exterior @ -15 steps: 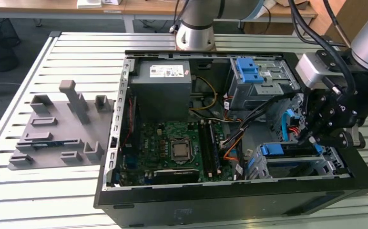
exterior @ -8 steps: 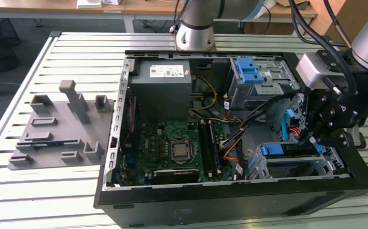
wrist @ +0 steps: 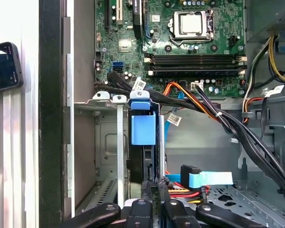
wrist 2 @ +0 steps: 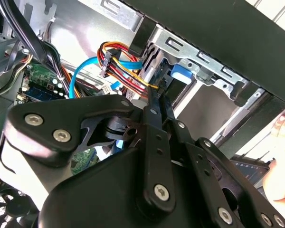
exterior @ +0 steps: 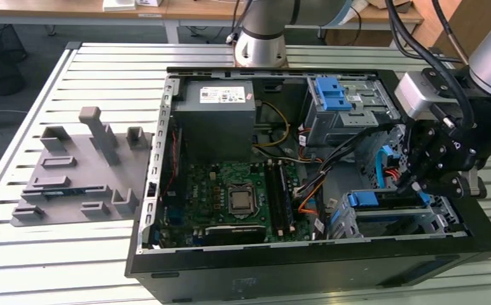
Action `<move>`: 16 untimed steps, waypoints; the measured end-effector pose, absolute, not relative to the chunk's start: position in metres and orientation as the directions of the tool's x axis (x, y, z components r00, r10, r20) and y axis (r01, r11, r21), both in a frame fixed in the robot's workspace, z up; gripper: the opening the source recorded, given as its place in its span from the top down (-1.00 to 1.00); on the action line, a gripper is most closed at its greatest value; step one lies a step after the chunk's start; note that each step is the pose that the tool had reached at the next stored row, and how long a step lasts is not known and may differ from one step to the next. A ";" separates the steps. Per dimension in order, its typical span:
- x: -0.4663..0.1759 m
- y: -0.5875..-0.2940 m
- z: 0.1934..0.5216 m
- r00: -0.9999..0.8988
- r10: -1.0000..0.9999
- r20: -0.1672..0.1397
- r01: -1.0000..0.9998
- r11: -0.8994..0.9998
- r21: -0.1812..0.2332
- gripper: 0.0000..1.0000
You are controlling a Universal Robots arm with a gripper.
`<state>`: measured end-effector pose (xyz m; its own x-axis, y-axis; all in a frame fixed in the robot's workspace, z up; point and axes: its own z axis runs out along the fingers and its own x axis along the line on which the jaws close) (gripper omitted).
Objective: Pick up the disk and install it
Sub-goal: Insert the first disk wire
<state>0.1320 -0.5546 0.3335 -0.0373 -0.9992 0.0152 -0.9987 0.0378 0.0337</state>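
Observation:
The disk (exterior: pixel 366 200) stands on edge in the drive cage (exterior: pixel 436 219) at the case's front corner, on the exterior view's right. Its blue carrier (wrist: pixel 143 129) shows at the top of the slot, with the dark drive body below it. My gripper (exterior: pixel 415 185) hangs just over that cage. In both wrist views its two fingers lie close together, nearly shut, with the gripper (wrist: pixel 154 187) at the disk's near end. I see the disk's dark edge between the fingertips (wrist 2: pixel 152 102), which point at the blue carrier (wrist 2: pixel 180 76).
The open computer case (exterior: pixel 313 267) holds a motherboard (exterior: pixel 237 197), a grey power supply (exterior: pixel 218 114) and an upper bay with a blue latch (exterior: pixel 334 95). Red, orange and blue cables (wrist: pixel 199 179) run beside the cage. A grey fixture plate (exterior: pixel 84 171) lies beside the case. A person's hand (wrist 2: pixel 281 156) is close by.

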 end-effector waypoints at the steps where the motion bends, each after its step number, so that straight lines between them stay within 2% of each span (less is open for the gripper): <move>1: 0.132 -0.555 0.333 -0.037 -0.999 0.014 -0.999 0.038 0.034 0.67; 16: 0.133 -0.555 0.334 -0.038 -0.999 0.012 -0.999 0.039 0.034 0.67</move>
